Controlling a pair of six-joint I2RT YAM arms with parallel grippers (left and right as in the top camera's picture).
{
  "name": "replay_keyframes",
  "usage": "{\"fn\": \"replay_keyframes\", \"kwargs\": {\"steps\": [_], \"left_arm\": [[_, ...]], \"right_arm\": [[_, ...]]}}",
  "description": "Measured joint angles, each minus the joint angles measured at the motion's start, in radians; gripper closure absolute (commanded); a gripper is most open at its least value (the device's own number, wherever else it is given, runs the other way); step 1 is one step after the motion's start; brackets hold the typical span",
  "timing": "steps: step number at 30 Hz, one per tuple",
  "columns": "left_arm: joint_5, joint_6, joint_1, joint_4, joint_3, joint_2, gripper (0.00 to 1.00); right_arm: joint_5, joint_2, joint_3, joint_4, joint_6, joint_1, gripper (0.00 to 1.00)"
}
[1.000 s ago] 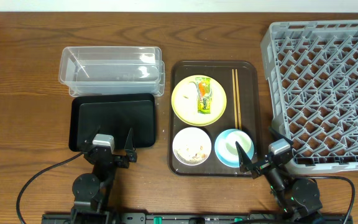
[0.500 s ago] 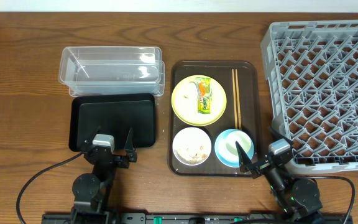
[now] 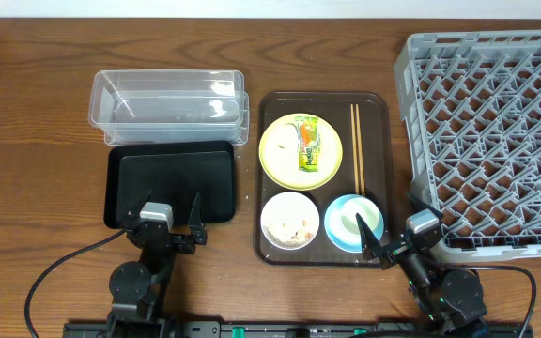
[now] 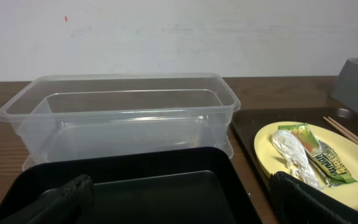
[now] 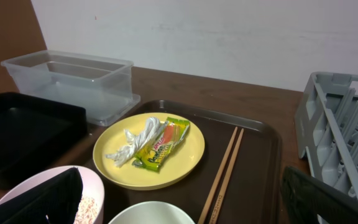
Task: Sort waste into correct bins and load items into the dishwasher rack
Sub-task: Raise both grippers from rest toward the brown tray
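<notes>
A green-and-yellow snack wrapper (image 3: 307, 145) and a white scrap (image 5: 129, 144) lie on the pale-yellow plate (image 3: 280, 155) on the brown serving tray (image 3: 374, 160). The white bowl (image 3: 290, 222) holds rice-like crumbs (image 5: 91, 208). A light-blue bowl (image 3: 344, 230) with a small white cup (image 3: 348, 220) in it sits beside it. Chopsticks (image 3: 354, 143) lie at the tray's right. The clear tub (image 3: 167, 105) and black tray (image 3: 172, 183) sit left. The grey dishwasher rack (image 3: 496, 131) stands right. My left gripper (image 3: 172, 223) is open at the black tray's near edge. My right gripper (image 3: 390, 222) is open over the brown tray's near right corner.
The brown serving tray lies between the bins and the rack on the wooden table (image 3: 36, 131). The clear tub stands on its flat lid. Black cables (image 3: 59, 272) loop on the table near both arm bases. A white wall runs along the far edge.
</notes>
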Motion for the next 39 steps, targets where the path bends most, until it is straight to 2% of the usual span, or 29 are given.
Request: {"fn": "replay_keyframes", "kwargs": {"steps": [20,25,35,39], "left_arm": [[0.000,0.000,0.000,0.002,0.000,0.000,0.09],[0.040,-0.006,0.000,0.011,-0.004,0.000,0.09],[0.238,-0.209,0.000,0.074,-0.009,0.041,0.08],[0.271,-0.245,0.000,0.040,0.064,0.057,0.09]], "right_arm": [[0.000,0.000,-0.001,0.021,0.000,0.000,0.01],[-0.043,0.000,-0.001,0.037,0.045,0.000,0.01],[-0.177,0.000,0.018,-0.011,0.106,0.000,0.01],[-0.159,0.029,0.112,-0.093,0.110,0.000,0.01]]}}
